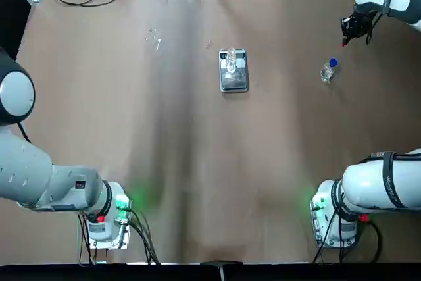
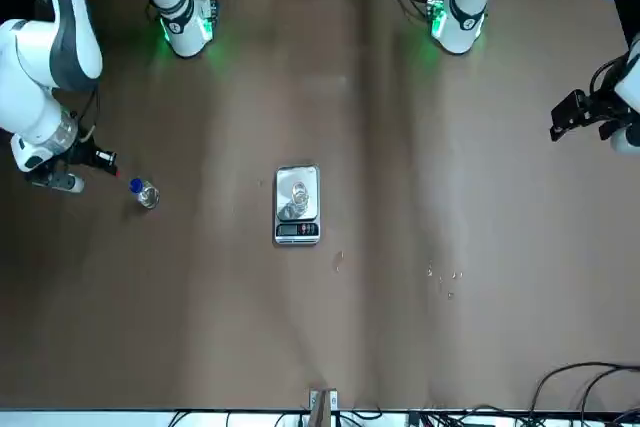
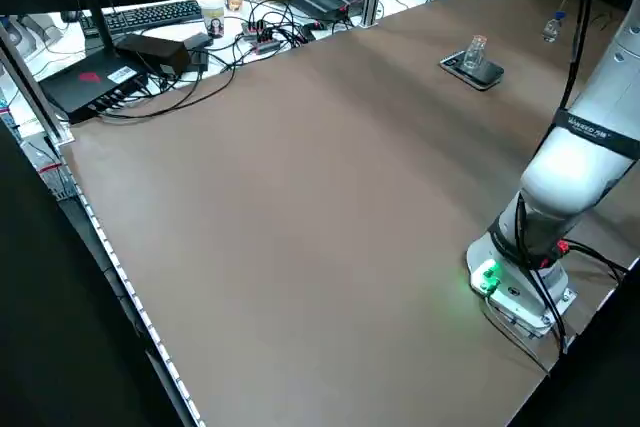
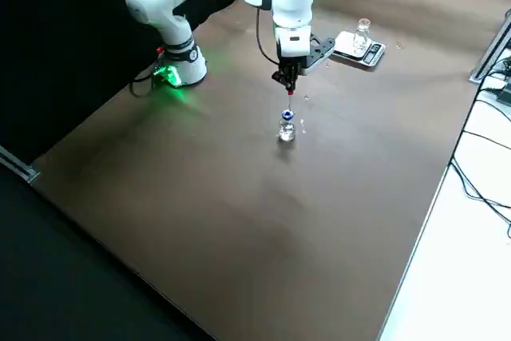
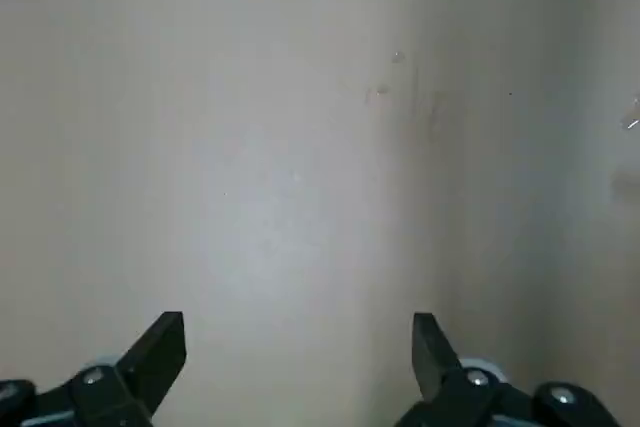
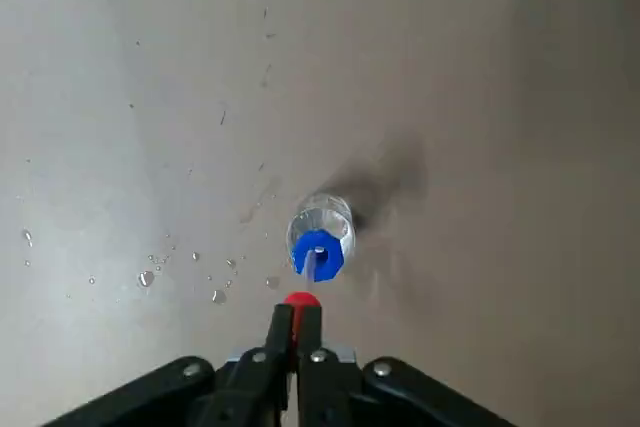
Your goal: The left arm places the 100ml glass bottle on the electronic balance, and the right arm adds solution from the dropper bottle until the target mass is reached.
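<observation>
Top view, left to right: left gripper [image 5: 298, 367] out of frame at the brown worktop's [image 1: 131, 110] left edge; its wrist view shows the fingers spread wide over bare surface. Mid-worktop, small clear colourless glass bottle [image 1: 231, 60] stands upright on the flat silver-grey electronic balance [image 1: 233, 78], at its far end. Well to the right, tiny clear dropper bottle with blue collar [image 1: 328, 70] stands on the worktop amid scattered droplets. Right gripper [image 6: 296, 325] hovers just above it, thin dark fingers closed on a small red dropper tip [image 6: 299, 302], lifted clear of the collar.

Balance display [image 2: 297, 230] digits too small
</observation>
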### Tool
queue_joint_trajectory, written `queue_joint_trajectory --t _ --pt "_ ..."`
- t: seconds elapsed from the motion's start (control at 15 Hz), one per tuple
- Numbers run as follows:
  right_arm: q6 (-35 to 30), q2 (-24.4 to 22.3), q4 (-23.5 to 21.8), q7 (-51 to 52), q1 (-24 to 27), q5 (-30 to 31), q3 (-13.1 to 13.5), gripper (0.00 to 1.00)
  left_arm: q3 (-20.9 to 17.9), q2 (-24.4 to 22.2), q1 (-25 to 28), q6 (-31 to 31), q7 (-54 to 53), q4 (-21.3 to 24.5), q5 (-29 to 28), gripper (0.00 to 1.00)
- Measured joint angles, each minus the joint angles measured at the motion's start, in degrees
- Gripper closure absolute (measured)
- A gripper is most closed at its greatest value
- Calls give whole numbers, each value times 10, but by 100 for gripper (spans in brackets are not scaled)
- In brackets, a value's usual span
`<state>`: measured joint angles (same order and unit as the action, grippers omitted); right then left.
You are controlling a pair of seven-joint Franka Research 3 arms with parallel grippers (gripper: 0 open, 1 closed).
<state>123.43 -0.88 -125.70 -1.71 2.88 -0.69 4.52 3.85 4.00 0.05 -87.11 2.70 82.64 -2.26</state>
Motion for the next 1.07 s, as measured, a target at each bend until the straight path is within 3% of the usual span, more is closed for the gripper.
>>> queue_joint_trajectory --t 1.07 --pt "51 -5 -18 10 1 0 0 95 0 1 4 0 0 0 0 0"
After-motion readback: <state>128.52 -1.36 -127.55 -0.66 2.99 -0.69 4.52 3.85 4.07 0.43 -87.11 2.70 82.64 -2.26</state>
